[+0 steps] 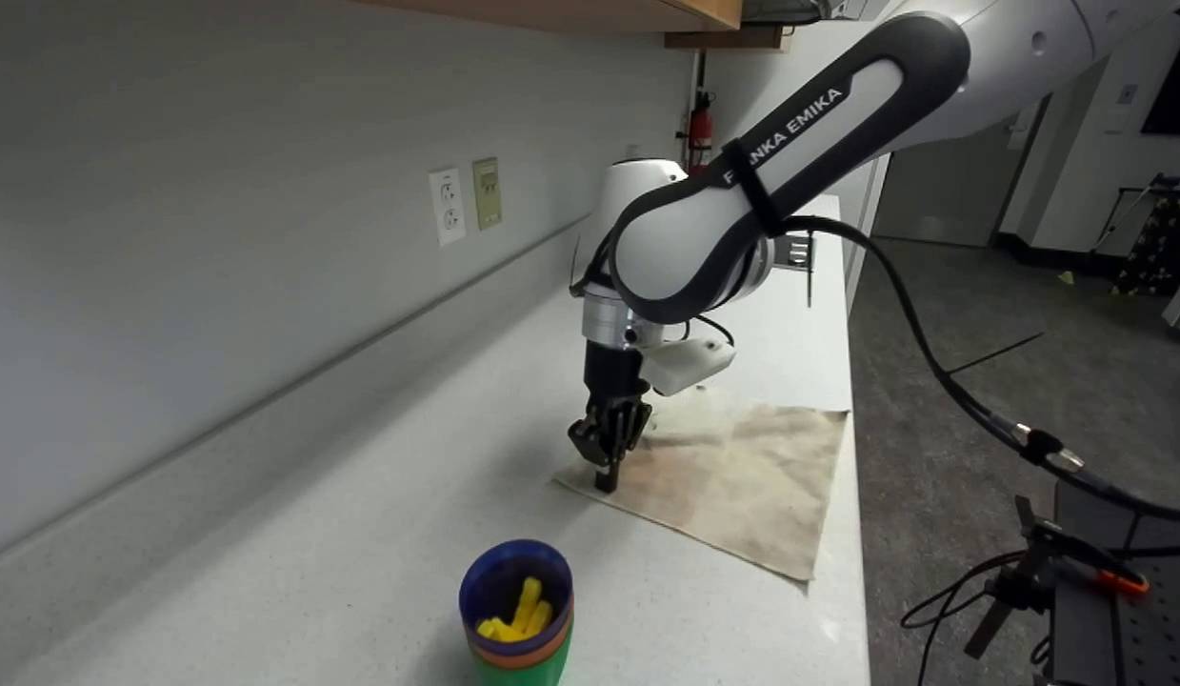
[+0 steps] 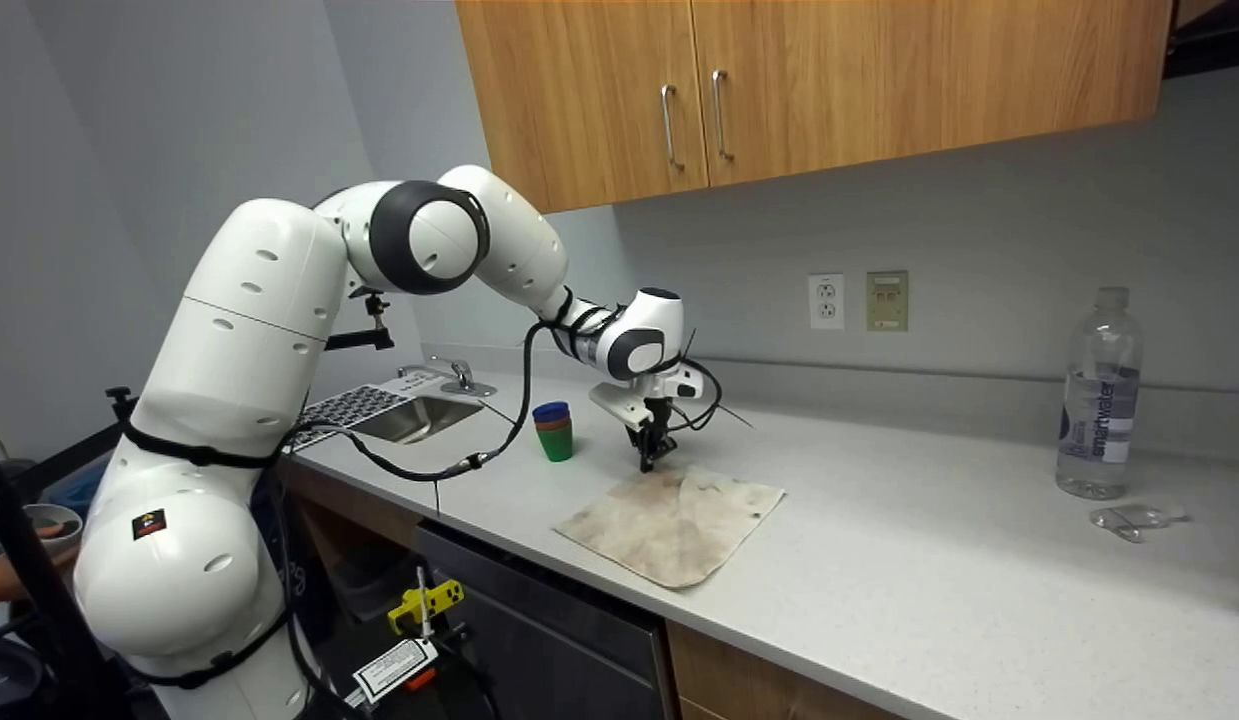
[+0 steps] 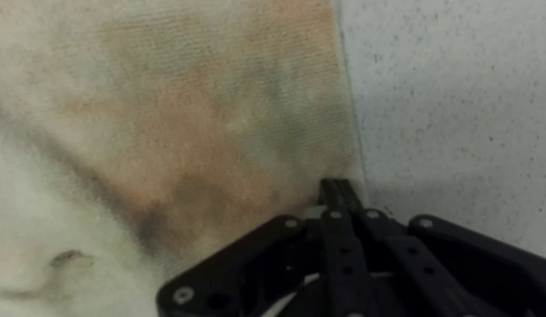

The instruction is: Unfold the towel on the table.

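Observation:
A beige towel with brown stains lies spread mostly flat on the white counter in both exterior views [image 1: 751, 476] [image 2: 669, 525]. In the wrist view the towel [image 3: 202, 110] fills the left side, with its straight edge beside the fingers and a dark crease at the left. My gripper [image 1: 606, 479] points down at the towel's corner nearest the wall, and it also shows in an exterior view [image 2: 647, 464]. In the wrist view the gripper's fingers [image 3: 341, 187] are pressed together just inside the towel's edge. No cloth shows between them. The fingertips' exact contact with the towel is hidden.
Stacked cups [image 1: 518, 610] with yellow pieces inside stand near the towel, also seen in an exterior view [image 2: 554, 432]. A water bottle [image 2: 1099, 400] and a small clear object [image 2: 1134, 518] are farther along the counter [image 2: 909, 560]. A sink [image 2: 414, 420] lies past the cups. The wall runs behind.

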`<state>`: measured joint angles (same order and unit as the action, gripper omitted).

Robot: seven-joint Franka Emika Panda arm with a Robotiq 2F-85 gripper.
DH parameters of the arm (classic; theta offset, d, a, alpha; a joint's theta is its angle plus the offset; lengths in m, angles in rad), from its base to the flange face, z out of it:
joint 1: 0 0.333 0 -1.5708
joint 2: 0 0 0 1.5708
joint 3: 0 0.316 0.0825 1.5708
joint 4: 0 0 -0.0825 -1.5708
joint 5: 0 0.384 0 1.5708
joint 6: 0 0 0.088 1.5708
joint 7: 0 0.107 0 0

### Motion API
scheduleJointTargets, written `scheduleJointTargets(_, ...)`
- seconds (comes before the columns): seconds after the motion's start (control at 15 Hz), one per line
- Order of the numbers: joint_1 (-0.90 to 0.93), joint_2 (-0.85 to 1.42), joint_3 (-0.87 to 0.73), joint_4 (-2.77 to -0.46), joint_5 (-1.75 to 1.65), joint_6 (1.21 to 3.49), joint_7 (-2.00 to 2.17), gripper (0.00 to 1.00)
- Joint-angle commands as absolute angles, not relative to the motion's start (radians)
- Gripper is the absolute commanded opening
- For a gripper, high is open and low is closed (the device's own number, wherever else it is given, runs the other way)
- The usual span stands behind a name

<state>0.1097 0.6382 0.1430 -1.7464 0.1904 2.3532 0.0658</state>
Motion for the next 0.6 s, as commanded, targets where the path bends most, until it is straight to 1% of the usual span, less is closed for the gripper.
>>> scheduleJointTargets(0.0,0.121,0.710,0.144,-1.647,0.209,2.387,0.094,0.00)
scheduleJointTargets(0.2,0.127,0.690,0.143,-1.664,0.201,2.373,0.108,0.00)
scheduleJointTargets(0.53,0.142,0.579,0.138,-1.784,0.160,2.296,0.088,0.00)
